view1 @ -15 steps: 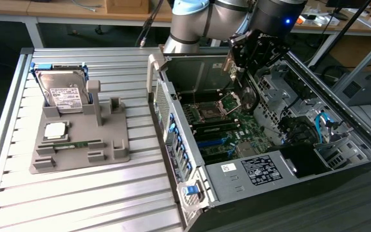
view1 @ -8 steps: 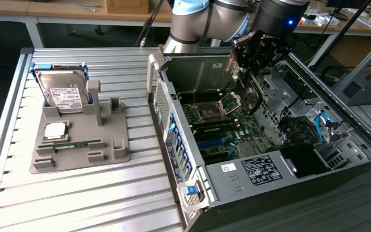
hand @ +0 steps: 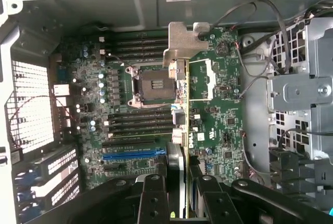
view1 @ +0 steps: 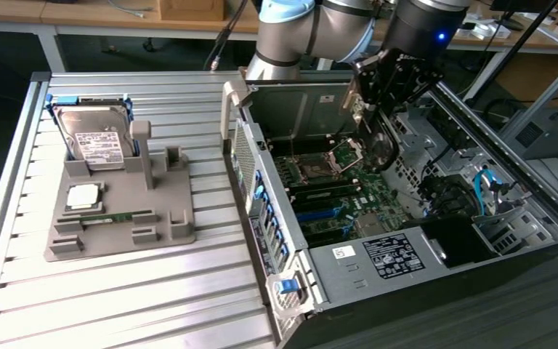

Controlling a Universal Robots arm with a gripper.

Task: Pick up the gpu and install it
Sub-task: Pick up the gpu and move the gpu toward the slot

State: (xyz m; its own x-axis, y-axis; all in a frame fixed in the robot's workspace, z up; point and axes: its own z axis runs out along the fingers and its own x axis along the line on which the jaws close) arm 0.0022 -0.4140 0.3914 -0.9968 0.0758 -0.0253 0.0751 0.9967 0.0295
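Gripper (view1: 376, 109) pinches the gpu (view1: 383, 144) on edge, hanging inside the open case (view1: 405, 251) above the motherboard (hand: 119, 130), not seated. Risks as judged: card tilts in clamp, misses slot; bracket snags cables (hand: 260, 42); forcing could crack the board.

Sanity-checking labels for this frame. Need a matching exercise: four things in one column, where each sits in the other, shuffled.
Things:
1. gpu
2. hard drive
3. memory stick
4. CPU socket

Places:
a. lying flat on the grey holder
b. on the motherboard, inside the case
c. clamped between the gripper fingers, over the motherboard
d. propped up at the grey holder's far end

Pairs: 1-c, 2-d, 3-a, 4-b
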